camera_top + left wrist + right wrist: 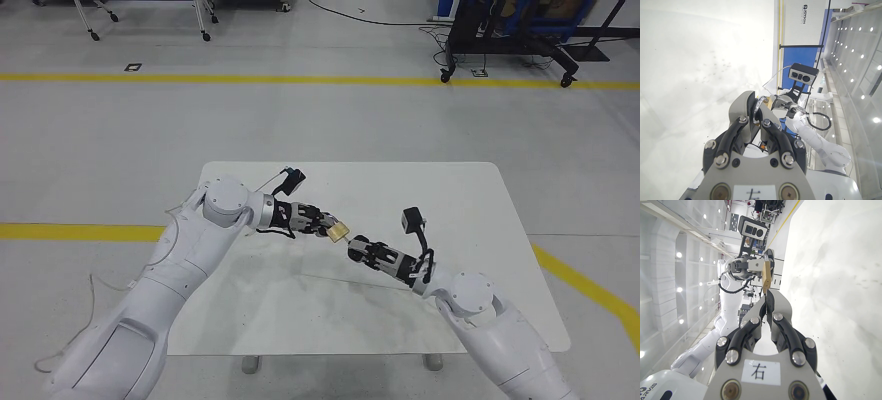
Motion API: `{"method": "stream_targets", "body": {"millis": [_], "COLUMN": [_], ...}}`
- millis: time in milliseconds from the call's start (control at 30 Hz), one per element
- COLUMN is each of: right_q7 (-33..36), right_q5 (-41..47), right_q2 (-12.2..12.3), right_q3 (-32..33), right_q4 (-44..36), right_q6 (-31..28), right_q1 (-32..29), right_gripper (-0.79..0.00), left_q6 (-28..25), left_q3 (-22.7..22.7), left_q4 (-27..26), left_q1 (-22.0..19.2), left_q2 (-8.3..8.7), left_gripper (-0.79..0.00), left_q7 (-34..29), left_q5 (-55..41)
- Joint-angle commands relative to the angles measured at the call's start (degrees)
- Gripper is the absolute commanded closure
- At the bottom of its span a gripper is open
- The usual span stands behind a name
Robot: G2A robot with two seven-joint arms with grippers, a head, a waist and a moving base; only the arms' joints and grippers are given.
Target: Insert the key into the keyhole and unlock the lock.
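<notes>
A small brass padlock (339, 232) hangs above the middle of the white table (470, 200), held between the two arms. My left gripper (328, 226) is shut on the lock; its silver shackle (758, 105) sits between the pads. In the right wrist view the lock (766, 275) stands edge-on, its lower end toward my right gripper (767, 294). That gripper is shut on the key (765, 302), a thin blade edge-on between the pads, its tip at the lock's end. How deep the key sits is hidden. In the top view the right gripper (353, 243) is just short of the lock.
The table's far edge (350, 164) and near edge (370, 353) bound the work area. A yellow floor line (80, 232) runs on both sides. Wheeled frames (510, 55) stand far behind on the floor.
</notes>
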Motion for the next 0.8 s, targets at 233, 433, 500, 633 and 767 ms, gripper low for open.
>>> {"method": "stream_targets", "body": {"millis": [233,433,500,633,767], "right_q7": [-0.1,-2.1,-2.4,-2.4,-2.0], "right_q5": [-0.2,-1.5,-1.8,-2.0,-0.2], "right_q2": [-0.2,-0.4,-0.4,-0.5,-0.6], "right_q3": [-0.1,0.3,0.3,0.1,0.7], "right_q4": [0.2,-0.1,-0.2,-0.6,-0.6], "right_q6": [0.5,0.7,0.7,1.0,-0.2], "right_q1": [0.5,0.6,0.6,0.7,0.6], "right_gripper": [0.0,0.0,0.0,0.0,-0.785], "left_q6": [-0.1,0.2,0.2,0.1,0.0], "left_q3": [-0.1,-0.1,0.0,0.0,-0.8], "left_q4": [-0.2,0.0,0.1,0.4,0.9], "left_q1": [0.1,0.1,0.1,0.0,-0.1], "left_q2": [-0.08,-0.26,-0.31,-0.43,-0.39], "left_gripper": [0.0,0.0,0.0,0.0,0.0], "left_q7": [-0.6,-1.0,-1.1,-1.3,-0.7], "left_q5": [0.1,-0.1,-0.2,-0.4,-1.1]}}
